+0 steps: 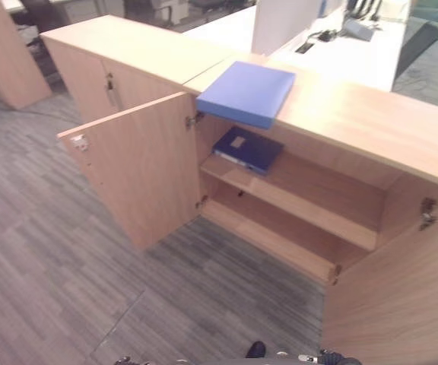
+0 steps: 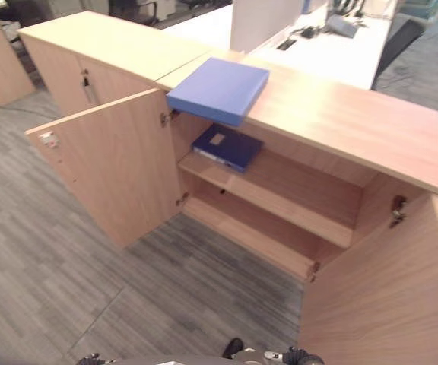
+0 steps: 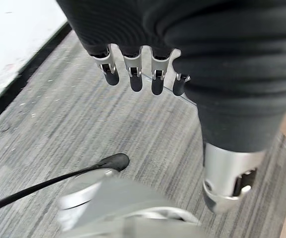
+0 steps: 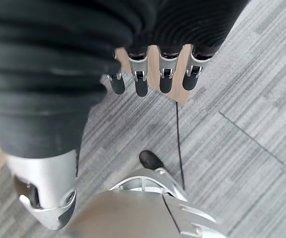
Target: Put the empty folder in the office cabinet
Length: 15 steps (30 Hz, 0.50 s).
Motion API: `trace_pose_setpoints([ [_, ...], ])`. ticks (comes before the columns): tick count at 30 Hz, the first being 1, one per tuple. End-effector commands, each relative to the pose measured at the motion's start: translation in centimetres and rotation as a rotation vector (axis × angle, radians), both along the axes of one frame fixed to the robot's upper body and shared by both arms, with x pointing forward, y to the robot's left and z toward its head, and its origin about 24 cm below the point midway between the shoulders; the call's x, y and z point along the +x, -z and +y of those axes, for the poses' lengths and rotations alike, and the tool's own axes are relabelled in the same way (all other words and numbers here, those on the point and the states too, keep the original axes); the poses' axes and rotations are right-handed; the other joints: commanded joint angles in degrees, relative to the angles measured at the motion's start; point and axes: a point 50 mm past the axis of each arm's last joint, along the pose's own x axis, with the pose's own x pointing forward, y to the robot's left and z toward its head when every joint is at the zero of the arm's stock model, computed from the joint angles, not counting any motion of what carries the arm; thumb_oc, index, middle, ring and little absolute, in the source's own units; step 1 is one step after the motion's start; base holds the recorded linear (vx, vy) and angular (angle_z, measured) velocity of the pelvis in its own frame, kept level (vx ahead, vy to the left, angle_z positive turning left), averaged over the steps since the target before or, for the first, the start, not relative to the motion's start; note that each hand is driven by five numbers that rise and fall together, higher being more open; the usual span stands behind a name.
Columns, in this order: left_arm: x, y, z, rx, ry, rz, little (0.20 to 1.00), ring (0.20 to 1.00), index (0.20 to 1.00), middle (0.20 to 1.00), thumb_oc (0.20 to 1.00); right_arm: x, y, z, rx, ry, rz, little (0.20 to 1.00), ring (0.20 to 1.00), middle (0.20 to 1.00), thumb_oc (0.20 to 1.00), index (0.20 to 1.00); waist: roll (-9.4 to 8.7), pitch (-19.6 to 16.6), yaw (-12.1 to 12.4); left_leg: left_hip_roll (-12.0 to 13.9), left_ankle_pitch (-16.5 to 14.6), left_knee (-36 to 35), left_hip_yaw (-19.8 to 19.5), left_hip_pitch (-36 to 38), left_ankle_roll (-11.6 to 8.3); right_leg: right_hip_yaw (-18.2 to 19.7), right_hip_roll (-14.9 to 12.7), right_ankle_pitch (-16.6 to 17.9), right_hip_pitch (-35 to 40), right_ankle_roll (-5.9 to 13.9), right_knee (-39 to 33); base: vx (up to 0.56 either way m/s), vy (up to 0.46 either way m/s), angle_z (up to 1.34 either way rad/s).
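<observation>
A light blue folder (image 1: pixel 246 93) lies flat on top of the low wooden office cabinet (image 1: pixel 371 125), jutting a little over its front edge. Both cabinet doors stand open. A darker blue folder (image 1: pixel 247 149) lies on the upper shelf (image 1: pixel 295 199) at its left end, right under the light one. My left hand (image 3: pixel 133 74) hangs over the grey carpet with relaxed fingers and holds nothing. My right hand (image 4: pixel 153 77) also hangs down, its fingers relaxed and empty. Both hands are far from the folders.
The left door (image 1: pixel 139 163) swings out toward me; the right door (image 2: pixel 386 289) stands open at the lower right. A second closed cabinet (image 1: pixel 105 57) adjoins on the left. White desks (image 1: pixel 333 46) stand behind. Grey carpet (image 1: pixel 67 274) lies in front.
</observation>
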Motion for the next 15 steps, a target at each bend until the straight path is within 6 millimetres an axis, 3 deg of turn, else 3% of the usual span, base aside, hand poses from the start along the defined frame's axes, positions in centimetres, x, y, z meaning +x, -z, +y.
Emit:
trace_pose_setpoints([
  [1, 1.1, 0.2, -1.2, -0.039, -0.024, -0.060, 1.000, 1.000, 1.000, 1.000, 1.000, 0.9, -0.6, -1.7, -0.060, 0.023, 0.001, 1.000, 1.000, 1.000, 1.000, 1.000, -0.11, 4.24, 1.71, -1.31, -1.42, -3.70, -4.82, -2.99, 0.66, 2.05, -0.82, -1.66, 4.46, 3.32, -2.03, 0.14, 0.124, -0.49],
  [3, 0.9, 0.2, -1.3, -0.048, -0.050, -0.063, 1.000, 1.000, 1.000, 1.000, 1.000, 0.7, -0.6, -2.0, -0.071, 0.023, 0.004, 1.000, 1.000, 1.000, 1.000, 1.000, -0.18, 4.09, 2.63, -1.35, -0.10, -12.05, -8.53, -3.27, -0.16, 3.97, -1.24, -1.83, 5.10, 4.14, -2.33, 0.14, 0.132, -0.34],
  [4, 0.8, 0.2, -1.3, -0.048, -0.050, -0.063, 1.000, 1.000, 1.000, 1.000, 1.000, 0.7, -0.6, -2.0, -0.071, 0.023, 0.004, 1.000, 1.000, 1.000, 1.000, 1.000, -0.24, 4.13, 2.68, -1.42, 0.10, -12.47, -8.42, -2.98, -0.17, 4.03, -1.30, -1.84, 5.16, 4.14, -2.33, 0.12, 0.103, -0.30],
  [6, 0.8, 0.2, -1.2, -0.043, -0.074, -0.073, 1.000, 1.000, 1.000, 1.000, 1.000, 0.6, -0.7, -2.3, -0.082, 0.022, 0.006, 1.000, 1.000, 1.000, 1.000, 1.000, 0.44, 3.99, 3.72, -1.26, 7.23, -22.42, -15.78, -4.23, -1.93, 6.47, -1.25, -1.65, 5.45, 4.43, -2.58, 0.12, 0.184, -0.69],
  [8, 1.1, 0.2, -1.3, -0.042, -0.079, -0.082, 1.000, 1.000, 1.000, 1.000, 1.000, 0.3, -0.7, -2.6, -0.095, 0.020, 0.014, 1.000, 1.000, 1.000, 1.000, 1.000, 1.60, 3.79, 3.93, 0.36, 10.06, -28.34, -19.42, -3.51, -3.24, 8.63, -1.15, -2.23, 5.93, 4.91, -2.20, 0.14, 0.226, -0.58],
  [10, 1.2, 0.3, -1.9, -0.061, -0.054, -0.077, 1.000, 1.000, 1.000, 1.000, 1.000, -0.4, -0.8, -3.3, -0.103, 0.044, 0.032, 1.000, 1.000, 1.000, 1.000, 1.000, 3.67, 2.19, 2.85, 0.08, 9.28, -31.43, -20.00, -2.09, -3.68, 10.15, -2.45, -2.12, 6.54, 6.32, -2.38, 0.18, 0.307, -0.59],
  [13, 1.5, 0.4, -2.3, -0.072, -0.017, -0.072, 1.000, 1.000, 1.000, 1.000, 1.000, -1.0, -0.8, -3.5, -0.109, 0.069, 0.048, 1.000, 1.000, 1.000, 1.000, 1.000, 4.01, 0.91, 1.89, -1.52, 8.16, -31.32, -19.17, -1.13, -3.36, 11.19, -4.43, -0.62, 6.59, 7.26, -3.06, 0.19, 0.343, -0.64],
  [14, 2.5, 0.3, -2.6, -0.081, 0.045, -0.090, 1.000, 1.000, 1.000, 1.000, 1.000, -1.8, -0.6, -3.3, -0.100, 0.070, 0.079, 1.000, 1.000, 1.000, 1.000, 1.000, 3.99, 0.60, 1.36, -3.90, 6.72, -31.69, -17.49, 0.79, -2.22, 12.69, -6.63, 0.73, 7.02, 8.60, -3.59, 0.17, 0.356, -0.75],
  [15, 2.5, 0.3, -2.6, -0.081, 0.045, -0.090, 1.000, 1.000, 1.000, 1.000, 1.000, -1.8, -0.6, -3.3, -0.100, 0.070, 0.078, 1.000, 1.000, 1.000, 1.000, 1.000, 3.93, 0.48, 1.32, -4.00, 6.79, -31.67, -17.53, 0.60, -2.16, 12.65, -6.71, 0.83, 6.90, 8.64, -3.65, 0.19, 0.454, -0.70],
])
